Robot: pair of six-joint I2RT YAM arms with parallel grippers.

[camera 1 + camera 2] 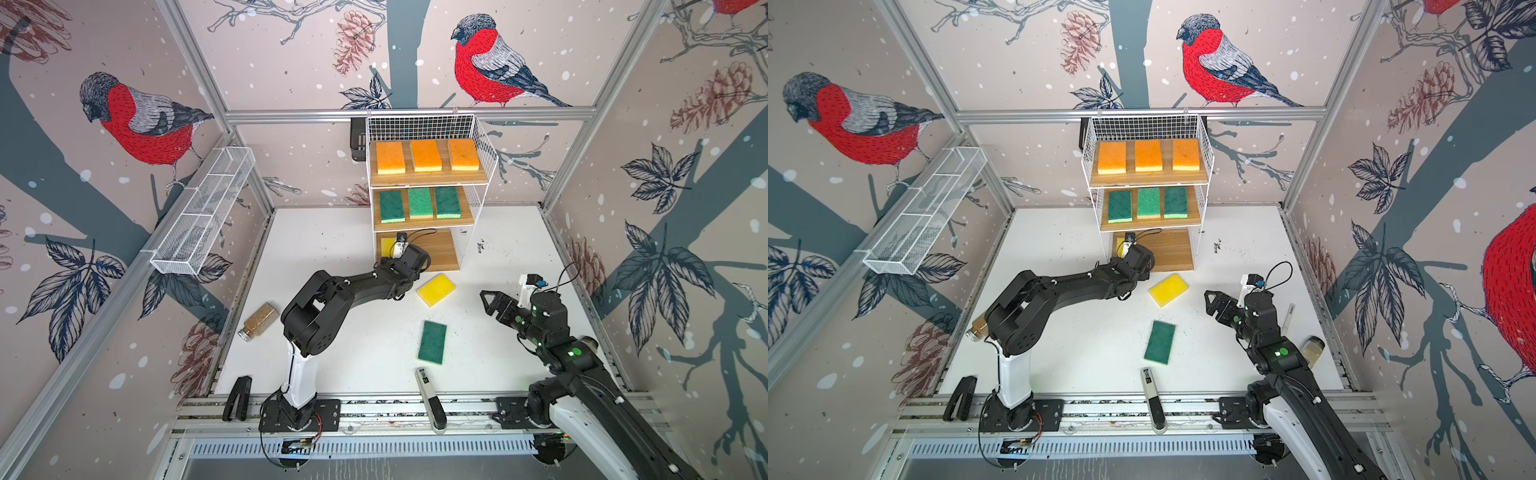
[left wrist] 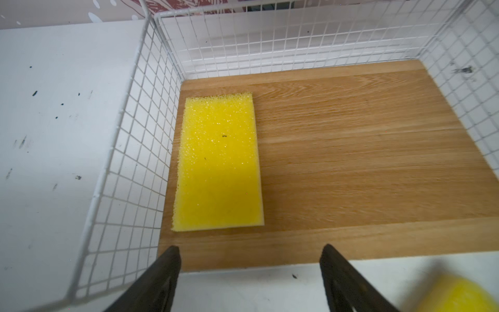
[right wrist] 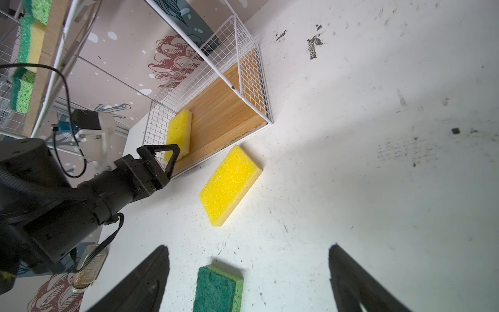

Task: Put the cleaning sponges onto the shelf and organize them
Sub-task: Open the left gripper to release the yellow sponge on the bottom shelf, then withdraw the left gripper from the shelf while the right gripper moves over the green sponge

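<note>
Yellow foam, one of the cleaning sponges [image 2: 218,162], lay flat on the bottom board [image 2: 364,167] of the shelf [image 1: 428,178], at the board's left end in both top views and close beside the wire side wall [image 2: 140,140]. The left jaws stood just short of it at the board's front edge, spread wide and holding nothing; both fingers [image 2: 159,278] were clear of the sponge. A second yellow sponge [image 1: 436,289] lay askew on the white table [image 1: 332,249] just in front of the shelf, between the two arms. The right jaws hung above the table, also wide open and empty, near a green sponge [image 1: 432,342] that lay flat on the table, untouched. Three orange sponges [image 1: 426,155] sat in a row on the top board, and three green sponges [image 1: 420,202] on the middle board.
</note>
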